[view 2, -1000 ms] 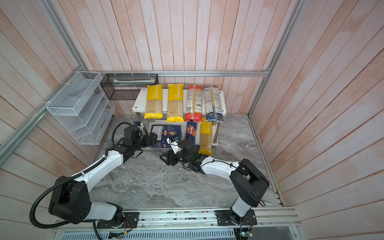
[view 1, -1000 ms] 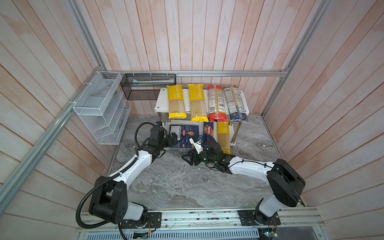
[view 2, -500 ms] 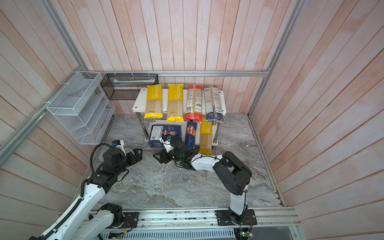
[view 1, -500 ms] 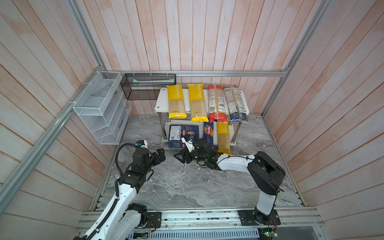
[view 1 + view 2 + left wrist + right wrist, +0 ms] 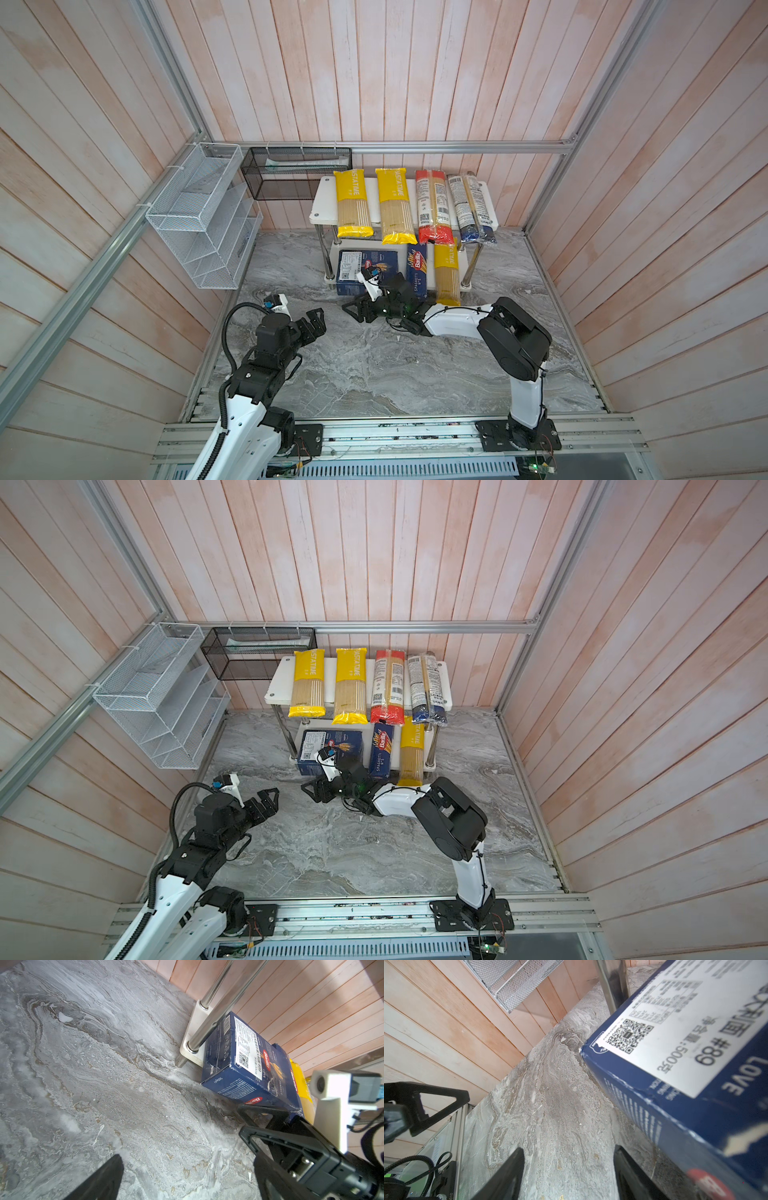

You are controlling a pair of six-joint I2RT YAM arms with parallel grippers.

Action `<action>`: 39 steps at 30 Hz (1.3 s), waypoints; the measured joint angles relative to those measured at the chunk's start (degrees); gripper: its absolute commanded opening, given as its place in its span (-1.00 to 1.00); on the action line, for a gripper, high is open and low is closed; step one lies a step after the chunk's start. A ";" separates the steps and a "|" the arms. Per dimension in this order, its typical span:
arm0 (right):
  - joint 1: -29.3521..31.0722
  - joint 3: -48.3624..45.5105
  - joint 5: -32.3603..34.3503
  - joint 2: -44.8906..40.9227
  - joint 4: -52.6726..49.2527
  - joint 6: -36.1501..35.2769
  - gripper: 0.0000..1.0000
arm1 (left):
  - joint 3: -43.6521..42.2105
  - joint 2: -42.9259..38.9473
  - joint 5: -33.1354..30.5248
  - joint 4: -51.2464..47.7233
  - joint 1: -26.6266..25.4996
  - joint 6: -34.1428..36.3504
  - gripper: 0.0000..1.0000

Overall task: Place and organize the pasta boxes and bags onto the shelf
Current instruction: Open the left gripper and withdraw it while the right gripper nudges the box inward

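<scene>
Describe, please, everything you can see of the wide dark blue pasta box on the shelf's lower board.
The wide box is dark blue cardboard with a red Barilla logo and a white label bearing a square code; its edges look scuffed. It lies flat on the shelf's lower board, beside a chrome leg, its near end past the board's front edge. The open right tool is just before it; contact is unclear.

The white two-tier shelf (image 5: 322, 203) holds four bags side by side on top, their ends overhanging the front: two yellow bags (image 5: 353, 203), a red-ended bag (image 5: 432, 208) and a blue-ended bag (image 5: 471, 208). On the lower board lie a wide box (image 5: 353, 262), a narrow box (image 5: 417, 270) and a third yellow bag (image 5: 446, 274), all jutting past its front edge.
</scene>
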 measured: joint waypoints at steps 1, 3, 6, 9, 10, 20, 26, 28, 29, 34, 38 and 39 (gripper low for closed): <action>-0.15 0.22 0.00 0.28 0.07 0.00 0.35 | 0.00 -0.13 0.04 -0.17 0.00 -0.04 1.00; -0.57 0.61 0.02 0.70 0.13 -0.02 0.35 | -0.07 -0.55 0.22 -0.33 0.00 -0.09 1.00; -1.38 1.22 0.02 0.96 0.24 -0.07 0.35 | -0.50 -1.14 0.61 -0.33 0.00 -0.24 1.00; -2.05 1.75 -0.07 1.14 0.37 -0.07 0.35 | -0.66 -0.87 0.81 -0.35 0.00 -0.26 1.00; -2.16 1.92 -0.09 1.27 0.35 -0.04 0.35 | -0.66 -0.66 0.83 -0.35 0.00 -0.24 1.00; -3.02 4.61 -0.11 3.65 0.59 -0.26 0.35 | -0.68 -0.15 0.79 -0.33 0.00 -0.22 1.00; -3.76 6.80 -0.26 5.46 0.50 -0.26 0.34 | -0.76 -1.20 0.59 -0.87 0.00 -0.02 1.00; -4.11 7.61 -0.28 6.01 0.31 -0.26 0.34 | -0.96 -2.19 0.59 -1.03 0.00 -0.04 1.00; -4.26 7.91 -0.28 6.21 0.20 -0.26 0.34 | -1.05 -2.56 0.57 -1.05 0.00 -0.04 1.00; -4.96 9.11 -0.28 6.78 -0.26 -0.28 0.34 | -1.25 -3.15 0.22 -1.22 0.00 0.00 1.00; -5.14 11.08 -0.26 7.06 -1.42 -1.01 0.34 | -1.25 -3.10 -0.24 -1.22 0.00 0.00 0.99; -5.16 11.98 -0.26 7.37 -1.68 -1.22 0.35 | -1.25 -3.10 -0.35 -1.22 0.00 0.00 1.00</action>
